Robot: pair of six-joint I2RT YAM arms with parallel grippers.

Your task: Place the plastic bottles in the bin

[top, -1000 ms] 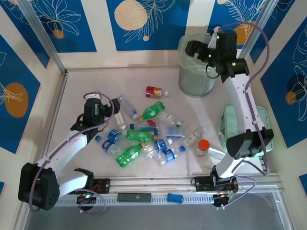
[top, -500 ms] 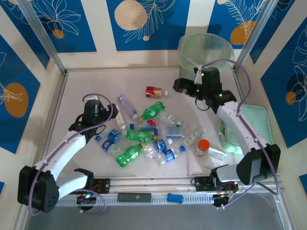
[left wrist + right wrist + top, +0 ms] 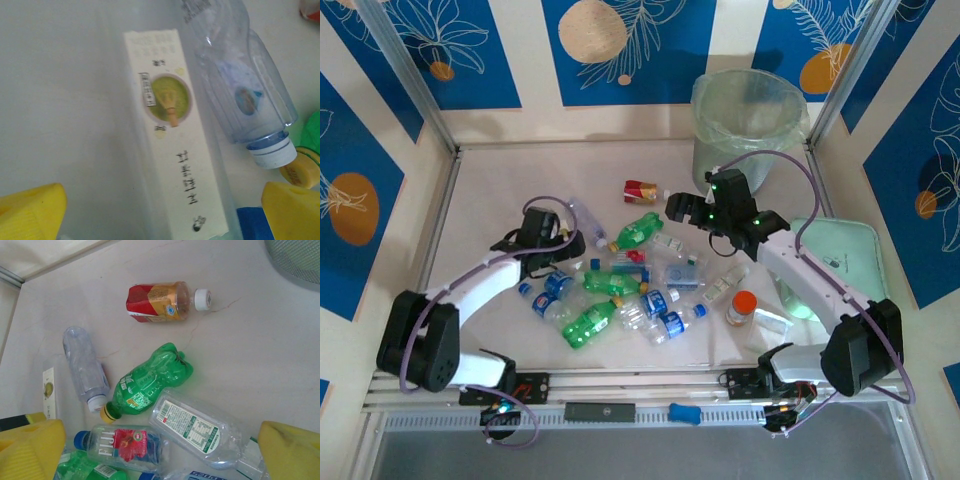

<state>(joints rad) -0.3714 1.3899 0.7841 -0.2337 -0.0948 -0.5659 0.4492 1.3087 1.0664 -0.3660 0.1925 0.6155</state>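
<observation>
Now the left gripper (image 3: 160,215) is hanging wide open and holding nothing, its yellow fingertips (image 3: 30,210) straddling a white-labelled flat bottle (image 3: 185,170) beside a clear white-capped bottle (image 3: 245,95). The right gripper (image 3: 160,450) is gaping wide and empty above the plastic bottles (image 3: 630,285), which are lying scattered mid-table (image 3: 490,190). The bin (image 3: 730,170) is standing in the far right corner, its liner draping over its rim; its contents cannot be made out. A mint-green tray (image 3: 865,240) is sitting at the right edge.
</observation>
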